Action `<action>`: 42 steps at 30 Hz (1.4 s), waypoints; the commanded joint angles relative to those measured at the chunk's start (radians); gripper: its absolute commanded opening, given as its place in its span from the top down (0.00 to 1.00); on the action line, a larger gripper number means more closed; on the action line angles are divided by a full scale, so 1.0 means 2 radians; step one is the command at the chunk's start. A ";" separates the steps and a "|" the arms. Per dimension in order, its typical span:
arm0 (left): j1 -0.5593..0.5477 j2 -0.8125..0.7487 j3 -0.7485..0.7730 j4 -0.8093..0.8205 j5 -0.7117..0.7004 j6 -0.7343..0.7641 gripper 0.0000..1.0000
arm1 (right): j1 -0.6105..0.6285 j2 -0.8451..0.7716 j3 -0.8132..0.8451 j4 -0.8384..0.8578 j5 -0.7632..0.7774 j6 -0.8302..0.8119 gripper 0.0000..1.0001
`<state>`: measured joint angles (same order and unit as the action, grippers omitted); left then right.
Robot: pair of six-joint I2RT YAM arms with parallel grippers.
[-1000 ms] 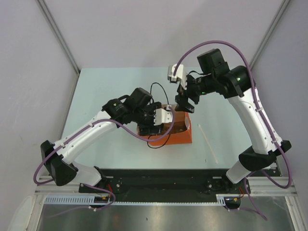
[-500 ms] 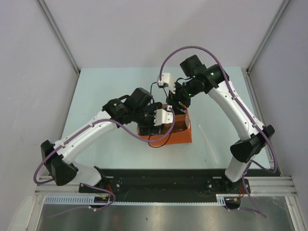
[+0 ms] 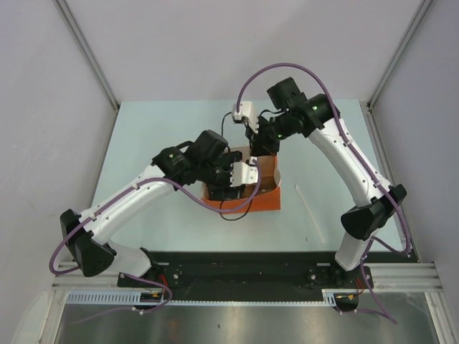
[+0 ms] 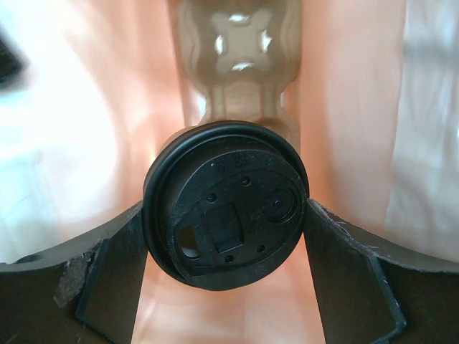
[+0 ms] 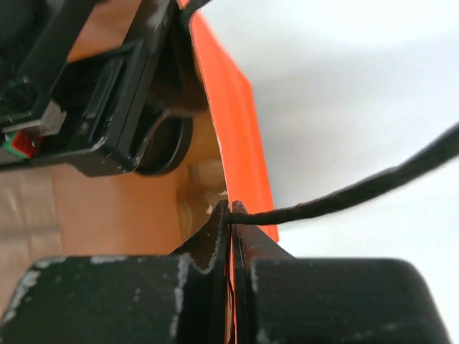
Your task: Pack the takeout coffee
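An orange paper bag (image 3: 267,202) stands open at the middle of the pale green bench (image 3: 158,136), its brown inside showing and a black cord handle (image 3: 240,214) looping over its lower edge. The left arm reaches in from the lower left of the frame, and the left end effector (image 3: 229,188) is sunk in the bag's mouth with its fingertips hidden. The right arm arches up the right side and bends back toward the centre, setting the right end effector (image 3: 257,150) at the bag's upper rim, while a thin white stick (image 3: 310,208) lies on the bench right of the bag.
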<state>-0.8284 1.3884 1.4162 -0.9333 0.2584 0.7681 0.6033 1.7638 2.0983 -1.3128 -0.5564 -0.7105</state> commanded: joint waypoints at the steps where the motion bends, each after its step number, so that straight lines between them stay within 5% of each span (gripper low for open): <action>1: -0.010 -0.019 0.010 0.026 -0.014 -0.001 0.60 | -0.003 -0.061 -0.018 0.099 -0.024 0.041 1.00; 7: -0.032 -0.048 -0.045 0.075 -0.068 -0.001 0.61 | 0.019 -0.171 -0.196 0.260 0.017 0.060 1.00; 15: -0.045 -0.092 -0.145 0.163 -0.124 -0.008 0.61 | 0.066 -0.255 -0.333 0.393 0.105 0.096 1.00; 25: -0.080 -0.148 -0.244 0.256 -0.162 0.012 0.62 | 0.084 -0.261 -0.366 0.405 0.110 0.113 1.00; 42: -0.104 -0.115 -0.254 0.315 -0.148 0.014 0.62 | 0.120 -0.281 -0.384 0.419 0.146 0.136 1.00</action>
<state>-1.0286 1.1496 0.9195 -0.3771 -0.0494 0.7788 0.8246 1.2503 1.3312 -0.5503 -0.2737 -0.4709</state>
